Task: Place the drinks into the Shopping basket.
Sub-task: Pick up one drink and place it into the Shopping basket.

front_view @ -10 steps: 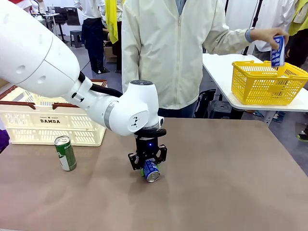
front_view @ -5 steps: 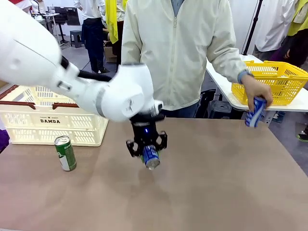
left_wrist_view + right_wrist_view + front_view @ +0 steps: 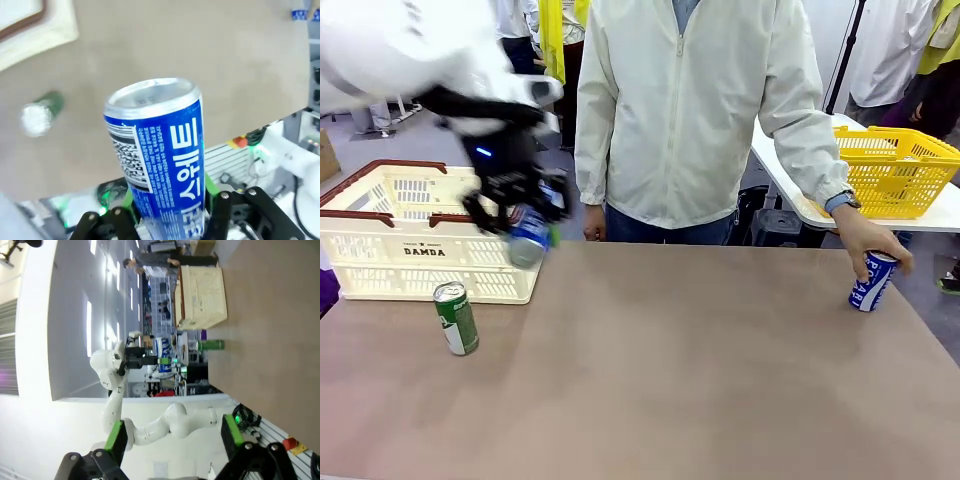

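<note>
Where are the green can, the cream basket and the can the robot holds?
green can (image 3: 455, 320), front view, its side.
cream basket (image 3: 380, 266), front view, front wall.
held blue can (image 3: 165, 150), left wrist view, its label.

The cream-white slotted Shopping basket (image 3: 380, 270), brown-rimmed, sits far left. 1 green can (image 3: 455, 318) stands upright just in front of it. 1 blue can (image 3: 528, 240) hangs tilted, gripped, by the basket's right end. A 2nd blue can (image 3: 871, 282) leans far right.
</note>
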### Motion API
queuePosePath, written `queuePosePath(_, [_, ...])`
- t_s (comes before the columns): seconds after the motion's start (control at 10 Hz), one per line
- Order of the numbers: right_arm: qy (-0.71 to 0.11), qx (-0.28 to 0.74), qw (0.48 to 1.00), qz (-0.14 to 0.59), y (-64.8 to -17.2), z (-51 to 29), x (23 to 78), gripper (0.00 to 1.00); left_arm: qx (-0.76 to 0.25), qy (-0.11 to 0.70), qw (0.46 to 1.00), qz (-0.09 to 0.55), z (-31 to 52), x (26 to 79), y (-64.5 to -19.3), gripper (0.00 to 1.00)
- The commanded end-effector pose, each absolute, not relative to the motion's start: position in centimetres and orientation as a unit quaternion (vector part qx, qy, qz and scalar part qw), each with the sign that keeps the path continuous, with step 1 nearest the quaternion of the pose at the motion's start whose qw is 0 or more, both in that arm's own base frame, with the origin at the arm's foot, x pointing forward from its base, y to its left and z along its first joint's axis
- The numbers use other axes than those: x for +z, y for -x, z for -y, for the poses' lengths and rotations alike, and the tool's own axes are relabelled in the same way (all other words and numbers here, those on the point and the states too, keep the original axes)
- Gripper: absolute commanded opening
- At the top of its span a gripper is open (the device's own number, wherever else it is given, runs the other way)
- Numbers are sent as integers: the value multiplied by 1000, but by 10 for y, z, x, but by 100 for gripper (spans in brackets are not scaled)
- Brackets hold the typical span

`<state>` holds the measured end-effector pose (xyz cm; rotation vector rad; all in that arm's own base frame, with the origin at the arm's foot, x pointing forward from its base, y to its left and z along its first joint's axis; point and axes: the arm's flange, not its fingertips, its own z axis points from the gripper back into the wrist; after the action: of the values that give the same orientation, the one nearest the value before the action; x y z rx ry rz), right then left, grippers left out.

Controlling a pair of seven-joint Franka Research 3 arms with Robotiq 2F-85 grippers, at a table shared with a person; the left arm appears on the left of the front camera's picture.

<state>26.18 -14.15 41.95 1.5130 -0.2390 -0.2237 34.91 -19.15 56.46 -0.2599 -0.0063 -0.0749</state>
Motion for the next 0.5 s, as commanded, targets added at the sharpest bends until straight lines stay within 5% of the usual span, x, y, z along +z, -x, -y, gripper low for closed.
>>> queuePosePath(0.0, [-682,-89,699,198,-217,188,461,100,-71,132,989,9,115,586,-365,0])
queuePosePath(0.4, [-666,-92,711,206,-192,204,474,100,71,241,967,32,1,616,-415,0])
